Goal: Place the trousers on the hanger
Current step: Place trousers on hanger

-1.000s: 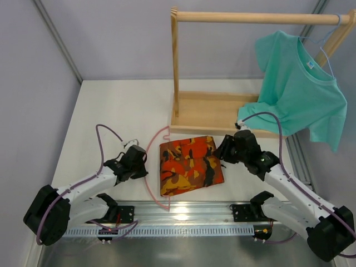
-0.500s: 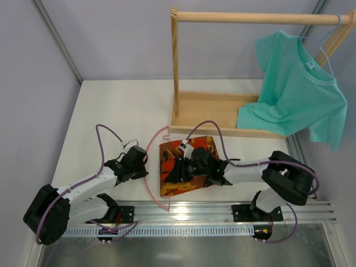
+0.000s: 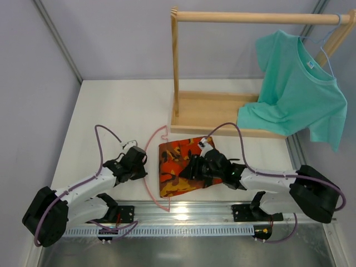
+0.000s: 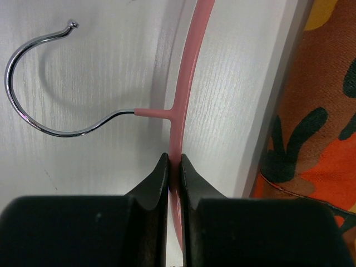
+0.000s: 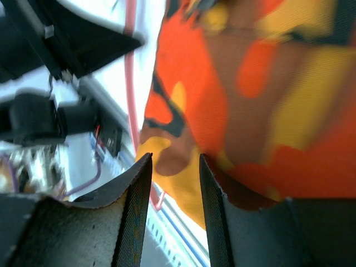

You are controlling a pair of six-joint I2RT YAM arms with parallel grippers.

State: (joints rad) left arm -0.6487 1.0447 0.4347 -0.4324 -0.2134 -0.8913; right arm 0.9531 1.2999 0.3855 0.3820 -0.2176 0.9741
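Note:
The camouflage trousers lie folded on the white table, near the front middle. The pink hanger lies flat, its frame curving along their left edge, with its silver hook pointing left. My left gripper is shut on the hanger's thin pink frame, just below the hook's stem. My right gripper reaches in from the right over the trousers. Its jaws stand apart close above the cloth, with orange and yellow print showing between the fingers. The hanger shows beyond the cloth's edge.
A wooden clothes rack stands behind the trousers. A teal T-shirt hangs from its rail on a light-blue hanger at the right. A metal rail runs along the near table edge. Grey walls close the left and back.
My right arm swung in from the right of the trousers to lie across them, then drew back slightly. The left arm and hanger have barely moved.

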